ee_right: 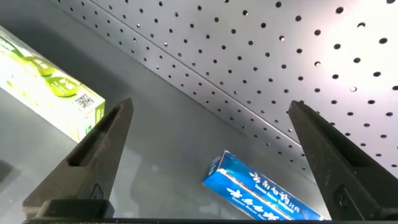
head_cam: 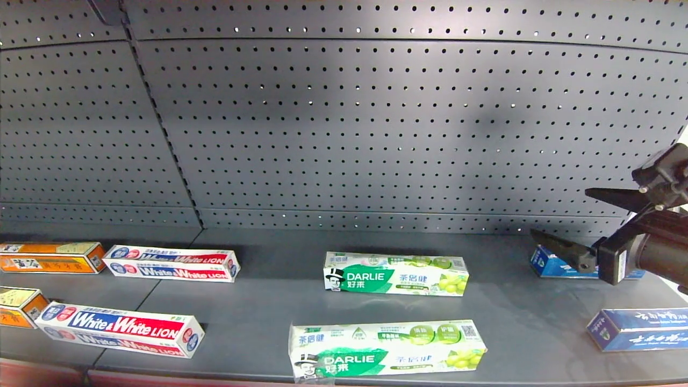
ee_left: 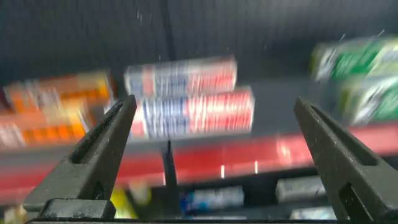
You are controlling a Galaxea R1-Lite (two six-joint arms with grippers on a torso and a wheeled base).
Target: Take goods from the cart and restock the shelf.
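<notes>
The rear blue toothpaste box (head_cam: 553,266) lay flat on the shelf (head_cam: 269,301) just ahead of the right jaws. From the head camera the lower jaw crossed in front of it. From the right wrist camera the same box (ee_right: 267,194) sat in line with the gap between the two jaws, beyond their tips and not gripped. The right jaws were spread wide and held nothing.

A second blue box (head_cam: 639,329) lay nearer the shelf's front edge, below and to the right of those jaws. To the left of the right jaws, well apart, two green boxes lay lengthwise, one at the rear (head_cam: 395,274) and one at the front (head_cam: 387,349). An end of a green box (ee_right: 50,87) showed outside one right jaw. The perforated back panel (head_cam: 376,134) rose behind the jaws.

The left jaws were also spread wide and empty, held off the front of the shelf. Through their gap, blurred, two red-and-white boxes (ee_left: 180,74) (ee_left: 199,112) lay one behind the other. Orange boxes (ee_left: 56,109) showed outside one left jaw, and green boxes (ee_left: 360,74) outside the other. From the head camera, the red-and-white boxes (head_cam: 172,263) (head_cam: 121,328) and orange boxes (head_cam: 51,257) (head_cam: 19,306) lay at the shelf's far left.
</notes>
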